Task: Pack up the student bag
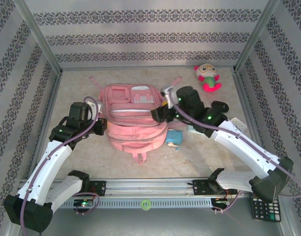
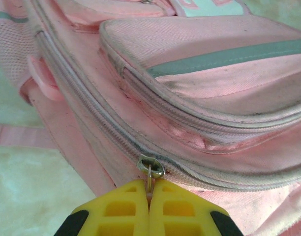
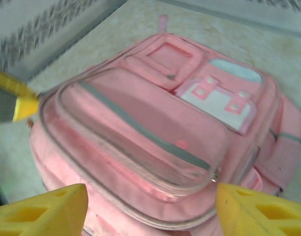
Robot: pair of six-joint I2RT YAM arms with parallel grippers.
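Observation:
The student bag (image 1: 135,115), a pink backpack with lighter front pockets, lies flat in the middle of the table. At its left side my left gripper (image 1: 102,125) is shut, and the left wrist view shows its yellow tips (image 2: 149,189) pinching the metal zip pull (image 2: 151,173) of the bag's (image 2: 204,59) main zip, which looks closed along its visible run. My right gripper (image 1: 161,114) hovers over the bag's right side. It stands open (image 3: 151,194) with nothing between its fingers, and the bag's (image 3: 155,113) front pockets lie below it.
A stuffed toy (image 1: 207,77) sits at the back right. A small blue item (image 1: 174,139) lies against the bag's right edge. A calculator (image 1: 265,208) rests by the right arm's base. Patterned walls enclose the table and a metal rail (image 1: 150,187) runs along the near edge.

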